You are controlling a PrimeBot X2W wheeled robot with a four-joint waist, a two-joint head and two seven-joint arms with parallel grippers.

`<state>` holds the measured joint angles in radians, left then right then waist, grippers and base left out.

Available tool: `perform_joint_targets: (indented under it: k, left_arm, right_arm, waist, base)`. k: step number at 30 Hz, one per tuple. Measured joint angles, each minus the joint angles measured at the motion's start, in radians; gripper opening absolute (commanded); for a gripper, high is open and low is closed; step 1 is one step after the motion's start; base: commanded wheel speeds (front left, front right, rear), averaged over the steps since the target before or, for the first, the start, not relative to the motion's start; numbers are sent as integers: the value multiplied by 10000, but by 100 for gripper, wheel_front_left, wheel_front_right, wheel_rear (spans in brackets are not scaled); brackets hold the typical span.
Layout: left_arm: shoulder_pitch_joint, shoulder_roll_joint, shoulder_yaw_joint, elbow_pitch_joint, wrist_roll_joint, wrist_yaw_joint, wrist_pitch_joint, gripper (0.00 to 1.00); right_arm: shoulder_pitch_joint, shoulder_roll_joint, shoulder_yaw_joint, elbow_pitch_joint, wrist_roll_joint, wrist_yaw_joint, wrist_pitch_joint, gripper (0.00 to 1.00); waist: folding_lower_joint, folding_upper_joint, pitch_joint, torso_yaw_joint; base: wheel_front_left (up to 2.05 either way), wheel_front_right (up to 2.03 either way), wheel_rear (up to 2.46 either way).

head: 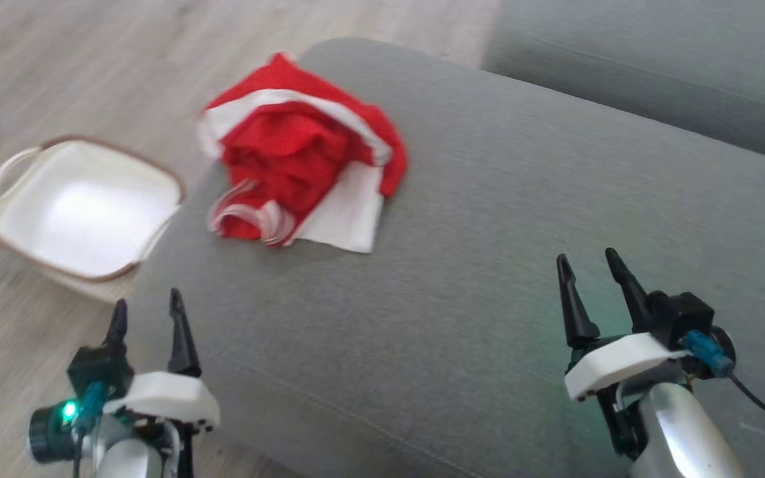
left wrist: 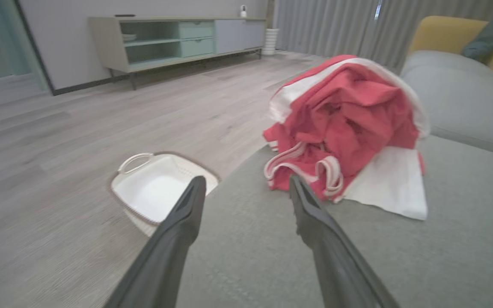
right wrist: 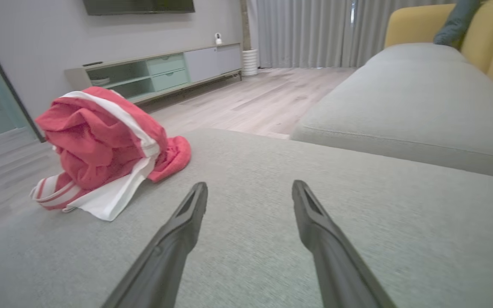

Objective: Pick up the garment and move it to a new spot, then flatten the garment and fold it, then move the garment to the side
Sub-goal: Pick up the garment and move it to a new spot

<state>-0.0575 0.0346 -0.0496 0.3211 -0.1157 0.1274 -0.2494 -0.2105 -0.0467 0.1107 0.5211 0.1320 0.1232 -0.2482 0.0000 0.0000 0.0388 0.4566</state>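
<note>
Garment: A red garment with white bands (head: pixel 303 153) is lying crumpled in a heap at the upper middle of the head view. It is resting on a grey sofa cushion (head: pixel 489 279), close to the cushion's far left edge.
Left gripper: The left gripper (head: pixel 147 299) is hovering at the lower left of the head view. Its two dark fingers are standing apart and holding nothing, well short of the garment.
Right gripper: The right gripper (head: pixel 586 255) is hovering at the lower right. Its fingers are likewise parted and empty, well apart from the garment.
Basket: A white basket with a brown rim (head: pixel 176 182) is sitting empty on the wood floor (head: pixel 90 66) at the left, just beside the cushion.
Progress: The task appears to be at its very start. The garment is bunched up, neither flattened nor folded, and nothing is gripping it. Picking up, moving, flattening, folding and setting aside all seem to be left.
Left wrist view: This low angle is showing how tall the heap is, which the head view from above is flattening. Striped loops are drooping at the front of the heap, and a white panel is lying flat at its right. A low cabinet (left wrist: pixel 178 40) is standing at the top.
Right wrist view: This view is catching the garment's other side at the middle left. It is adding a second grey sofa section (right wrist: pixel 413 94) and a yellow backrest (right wrist: pixel 417 23) at the right.
</note>
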Motion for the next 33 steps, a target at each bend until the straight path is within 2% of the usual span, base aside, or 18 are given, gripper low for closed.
perform_joint_targets:
  k: [5, 14, 21, 27, 33]
  left_arm:
    - [397, 13, 546, -88, -4, 59, 0, 100]
    - [539, 12, 635, -244, -63, 102, 0, 100]
    - [-279, 8, 717, 487, -384, -577, 0, 100]
    - [-2076, 61, 974, 1360, -384, -1206, 0, 100]
    - [-3841, 399, 965, 2458, -332, -1852, 0, 100]
  right_arm:
    - [-47, 4, 403, 86, 0, 0, 0, 100]
    - [-111, 0, 616, 234, -2, 0, 0, 100]
    - [-143, -4, 556, -35, -324, 0, 0, 100]
    - [-404, -46, 809, -295, -711, 0, 0, 100]
    - [-745, -399, 1074, -688, -721, 2, 0, 100]
  waist:
    - [0, 0, 48, 672]
    - [0, 0, 263, 727]
    - [-1, 0, 559, 340]
    - [0, 0, 1143, -319]
    - [0, 0, 1820, -945]
  base:
    - [0, 0, 0]
    - [0, 0, 0]
    - [0, 0, 0]
    - [0, 0, 0]
    - [0, 0, 0]
